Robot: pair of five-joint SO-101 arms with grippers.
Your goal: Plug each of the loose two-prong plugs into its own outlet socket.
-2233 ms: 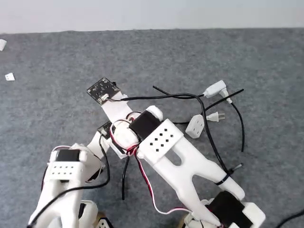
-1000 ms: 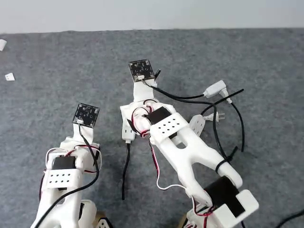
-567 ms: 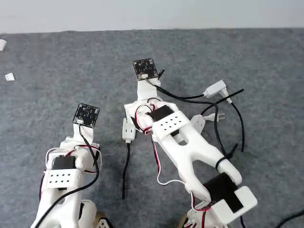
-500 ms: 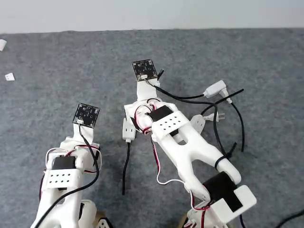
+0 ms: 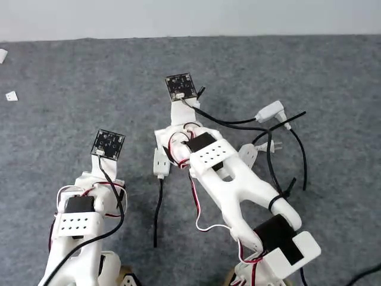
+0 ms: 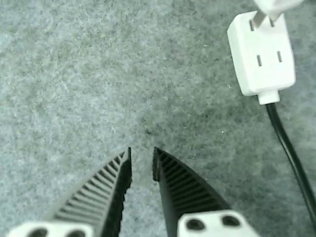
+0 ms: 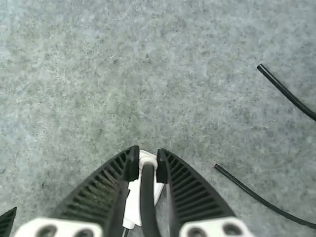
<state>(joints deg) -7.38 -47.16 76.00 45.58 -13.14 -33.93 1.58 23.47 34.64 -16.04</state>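
A white outlet socket lies on the grey carpet with its black cord trailing toward the arms. My right gripper is shut on a white two-prong plug and its black cord, right at the socket's far end. In the left wrist view that plug has its prongs at the socket's end slots. My left gripper hovers over bare carpet beside the socket, its fingers a narrow slit apart with nothing between them.
To the right lie a second white socket block, a small two-prong plug beside it, and a third white socket with a plug already in it. Black cords loop around them. Two white scraps sit at the far left.
Since 2.2 s ago the left arm has drawn back toward the left and the right wrist has swung farther out. Over the last second both arms have hardly moved.
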